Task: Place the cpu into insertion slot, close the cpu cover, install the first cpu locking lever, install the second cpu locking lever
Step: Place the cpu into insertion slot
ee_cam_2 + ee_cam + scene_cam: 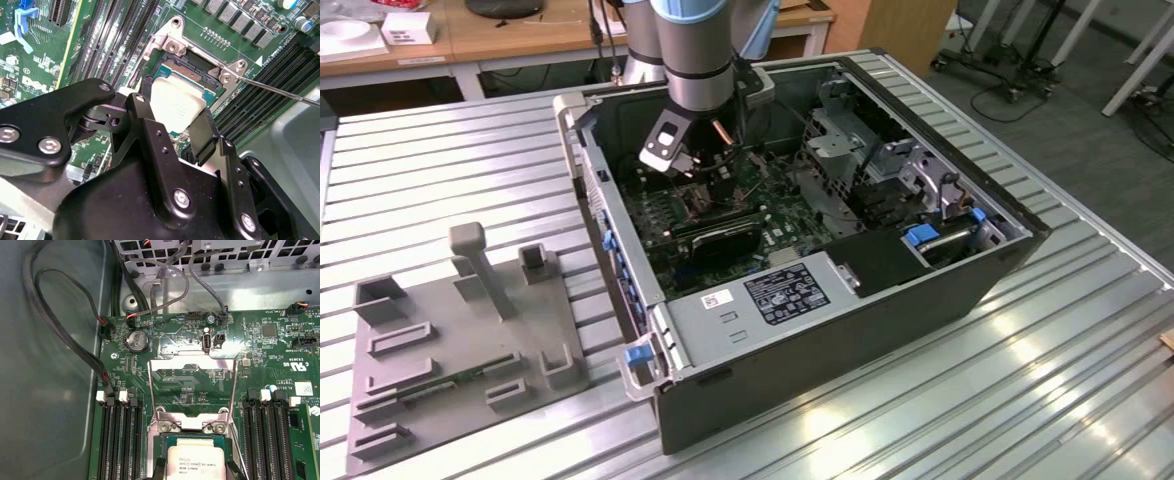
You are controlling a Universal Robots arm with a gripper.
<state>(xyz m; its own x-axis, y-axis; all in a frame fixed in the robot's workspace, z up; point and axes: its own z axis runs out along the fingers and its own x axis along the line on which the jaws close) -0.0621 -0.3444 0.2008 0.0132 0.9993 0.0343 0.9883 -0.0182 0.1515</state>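
In both wrist views the pale tan-silver cpu (177,102) (195,462) sits between my black fingers (202,132). My gripper (175,117) (195,474) is shut on its two opposite edges. The chip hangs right over the insertion slot (186,70) (161,447), a square socket with a silver rim; I cannot tell whether it touches the slot. The cpu cover (192,390) is swung open and stands back from the slot. A thin wire locking lever (280,92) sticks out beside the socket, unlatched. In the exterior view my gripper (691,168) reaches down into the open computer case (947,290).
Long black memory slots (120,435) (270,435) flank the socket on both sides. Black cables (65,330) loop along the case wall. A metal drive cage (854,150) rises at the exterior view's right. A grey fixture plate (454,340) lies on the ribbed table beside the case.
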